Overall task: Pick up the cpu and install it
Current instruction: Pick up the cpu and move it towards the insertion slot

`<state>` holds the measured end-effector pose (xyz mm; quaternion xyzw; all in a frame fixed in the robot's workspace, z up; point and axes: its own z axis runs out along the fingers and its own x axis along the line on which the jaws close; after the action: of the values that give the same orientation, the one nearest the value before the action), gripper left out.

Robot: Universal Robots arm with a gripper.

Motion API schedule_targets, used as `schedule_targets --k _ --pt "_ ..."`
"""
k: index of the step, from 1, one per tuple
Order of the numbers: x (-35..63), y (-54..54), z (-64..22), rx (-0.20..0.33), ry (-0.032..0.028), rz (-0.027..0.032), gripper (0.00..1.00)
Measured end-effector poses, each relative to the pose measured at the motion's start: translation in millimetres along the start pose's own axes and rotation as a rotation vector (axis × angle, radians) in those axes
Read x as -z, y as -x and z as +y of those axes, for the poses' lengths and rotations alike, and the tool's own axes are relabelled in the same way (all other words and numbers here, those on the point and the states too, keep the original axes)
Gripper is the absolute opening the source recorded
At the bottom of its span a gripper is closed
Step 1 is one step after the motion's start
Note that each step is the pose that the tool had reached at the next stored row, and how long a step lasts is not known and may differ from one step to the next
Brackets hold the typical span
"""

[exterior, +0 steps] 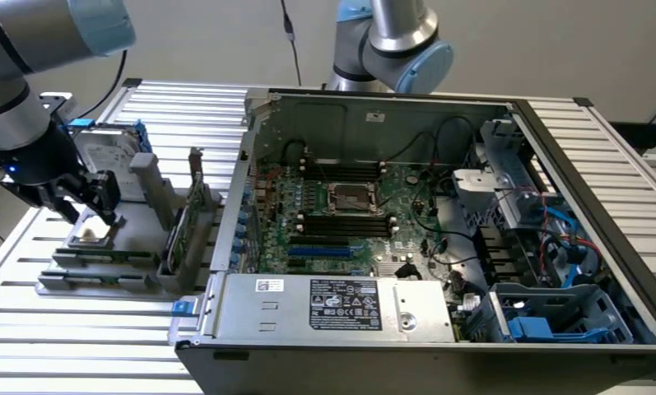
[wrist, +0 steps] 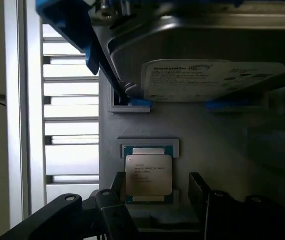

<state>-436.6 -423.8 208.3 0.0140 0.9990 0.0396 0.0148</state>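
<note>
The cpu [exterior: 90, 235] [wrist: 148, 175] is a small flat square chip with a silvery top, lying in a recess of the grey holder [exterior: 97, 267] at the exterior view's left. My gripper [exterior: 86, 216] [wrist: 157, 197] hangs just above it, open, one dark finger [wrist: 117, 192] on each side of the chip. Neither finger touches it in the wrist view. The dark metal-framed socket [exterior: 350, 197] sits in the middle of the green motherboard inside the open computer case [exterior: 525, 123], well to the exterior view's right of the gripper.
An upright silver hard drive [exterior: 108, 152] [wrist: 212, 80] with blue rails stands just behind the cpu. Grey upright brackets [exterior: 152, 185] and a card [exterior: 190, 222] rise between the holder and the case. A second arm [exterior: 399, 49] stands behind the case. The slatted table [exterior: 75, 329] runs underneath.
</note>
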Motion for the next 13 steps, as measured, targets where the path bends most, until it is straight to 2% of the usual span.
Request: schedule_targets --k 3,8,11,13 --pt "-2.3 -0.3 -0.2 0.0 0.011 0.0002 0.62" --pt "-6.1 -0.7 -1.7 -0.001 0.021 0.0014 0.62" --pt "-7.7 -0.7 -3.2 -0.001 0.0278 0.004 0.62" --pt "-8.3 -0.7 -4.6 -0.002 0.0346 0.0074 0.62"
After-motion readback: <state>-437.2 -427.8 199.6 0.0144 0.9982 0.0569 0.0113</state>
